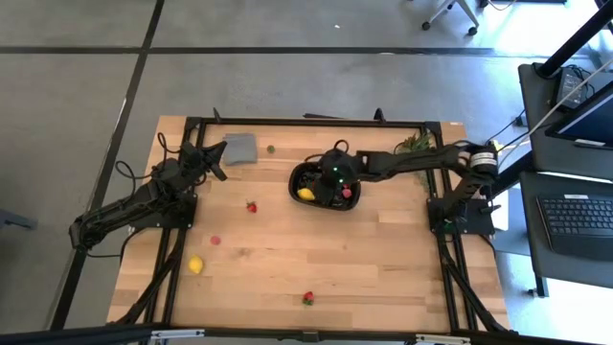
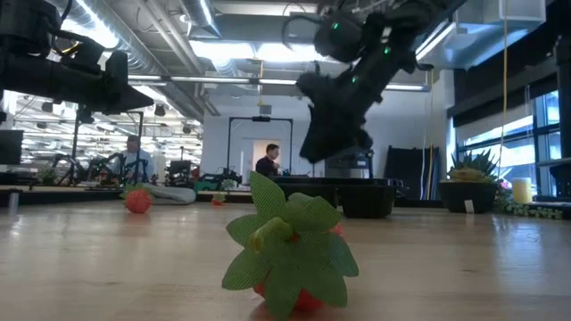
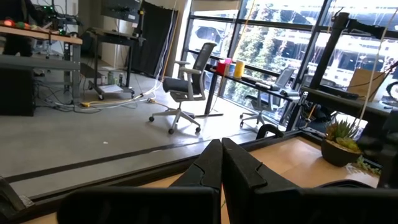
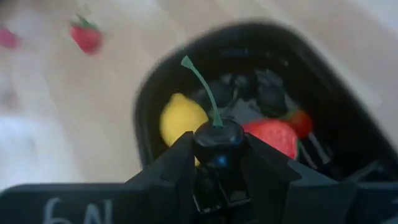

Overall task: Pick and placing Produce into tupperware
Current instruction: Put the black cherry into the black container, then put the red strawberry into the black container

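A pale wooden counter (image 1: pixel 316 259) stands on a grey concrete floor, with an open workshop and tall windows beyond it. You see your right arm reaching in from the right edge of the counter, its pincer (image 4: pixel 217 149) poised over the black tupperware (image 1: pixel 327 184) near the middle of the far half. The right pincer is clamped on a dark cherry (image 4: pixel 217 138) with a thin green stem rising from it (the wrist view shows the fruit wedged between the two fingers). Directly beneath, inside the tray, lie a yellow lemon (image 4: pixel 181 119), a red strawberry (image 4: pixel 268 135) and some darker pieces you cannot make out clearly.

Your left arm waits at the left side of the counter, its pincer (image 3: pixel 221 163) pressed together and empty, aimed out toward the room. Just beside it lies a flat grey square piece (image 1: pixel 239 148), with a small dark fruit (image 1: pixel 271 149) nearby.

More produce is scattered on the bare wood: a red strawberry (image 1: pixel 252 206) left of the tray, a pink piece (image 1: pixel 215 241) below that, a yellow lemon (image 1: pixel 195 264) toward the near left, and another strawberry (image 1: pixel 308 298) near the front edge, which fills the low view with its green leafy cap (image 2: pixel 290 241). A potted plant (image 1: pixel 414 144) sits at the far right corner. Two people are visible far off in the workshop.
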